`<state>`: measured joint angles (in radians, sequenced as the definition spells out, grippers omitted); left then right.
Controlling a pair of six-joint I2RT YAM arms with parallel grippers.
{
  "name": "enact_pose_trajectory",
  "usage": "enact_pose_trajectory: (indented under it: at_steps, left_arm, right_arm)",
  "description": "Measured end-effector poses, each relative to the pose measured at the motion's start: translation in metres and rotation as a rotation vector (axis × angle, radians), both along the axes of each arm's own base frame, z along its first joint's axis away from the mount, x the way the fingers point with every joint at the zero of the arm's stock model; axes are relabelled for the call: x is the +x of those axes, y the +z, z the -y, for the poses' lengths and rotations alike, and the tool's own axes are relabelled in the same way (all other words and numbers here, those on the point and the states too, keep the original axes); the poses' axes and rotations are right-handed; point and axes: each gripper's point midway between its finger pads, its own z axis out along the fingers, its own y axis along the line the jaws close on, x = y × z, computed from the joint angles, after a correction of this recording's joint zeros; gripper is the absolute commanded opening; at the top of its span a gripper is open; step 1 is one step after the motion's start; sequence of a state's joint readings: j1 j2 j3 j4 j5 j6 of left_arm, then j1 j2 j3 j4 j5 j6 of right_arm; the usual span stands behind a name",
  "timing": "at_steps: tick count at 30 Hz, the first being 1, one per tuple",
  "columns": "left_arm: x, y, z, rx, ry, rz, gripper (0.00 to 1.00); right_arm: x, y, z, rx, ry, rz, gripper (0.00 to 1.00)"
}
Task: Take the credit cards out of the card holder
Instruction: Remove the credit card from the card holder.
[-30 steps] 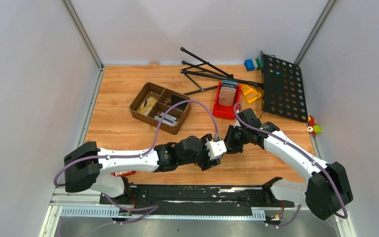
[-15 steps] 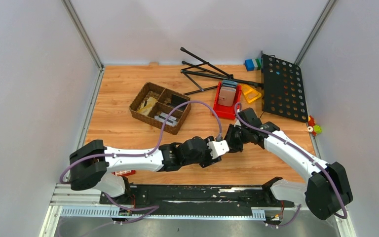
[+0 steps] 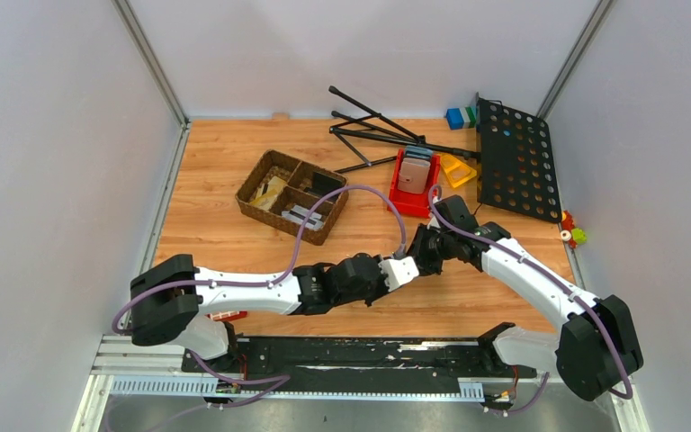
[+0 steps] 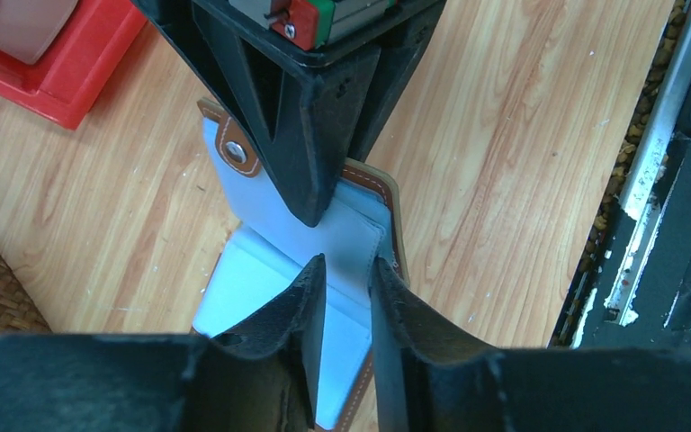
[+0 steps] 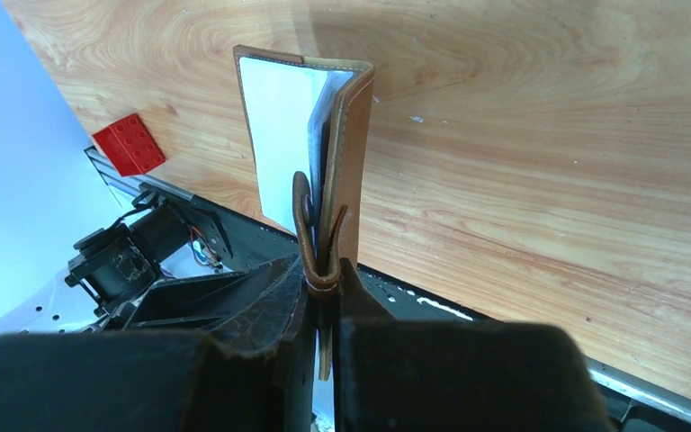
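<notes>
Small brown leather folding card holder [image 5: 349, 153] held open at centre of the right wrist view, clasp-tab edge pinched tight in black right gripper [image 5: 324, 281], black left gripper [image 4: 349, 288] at lower centre of the left wrist view narrowed around its pale inner sleeve, grip unclear, wooden table [image 4: 504, 135] behind

Brown stitched leather-look card holder [image 5: 355, 153], smooth and pale inside, on matt grained wood table [image 5: 549, 135].

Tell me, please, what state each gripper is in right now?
Left gripper: slightly open, jaws astride the card holder's pale inside, no grip evident.
Right gripper: shut on the card holder's edge.
</notes>
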<state>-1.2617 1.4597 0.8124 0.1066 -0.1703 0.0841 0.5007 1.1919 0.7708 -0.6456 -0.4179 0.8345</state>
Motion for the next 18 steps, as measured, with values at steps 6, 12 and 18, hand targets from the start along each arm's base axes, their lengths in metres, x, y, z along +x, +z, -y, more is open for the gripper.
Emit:
enact_pose_trajectory:
  at_steps: [6,12,18]
  left_arm:
    - [0.002,-0.002,-0.001,0.001,0.037,0.000,0.21]
    - [0.011,-0.001,-0.007,-0.002,0.105,0.012,0.03]
    - [0.014,-0.003,-0.009,-0.034,0.165,-0.008,0.00]
  right_arm:
    - [0.003,0.000,-0.001,0.007,-0.018,0.005,0.00]
    - [0.003,0.002,-0.002,0.018,-0.022,-0.002,0.07]
    - [0.003,-0.001,-0.004,0.035,-0.026,-0.006,0.12]
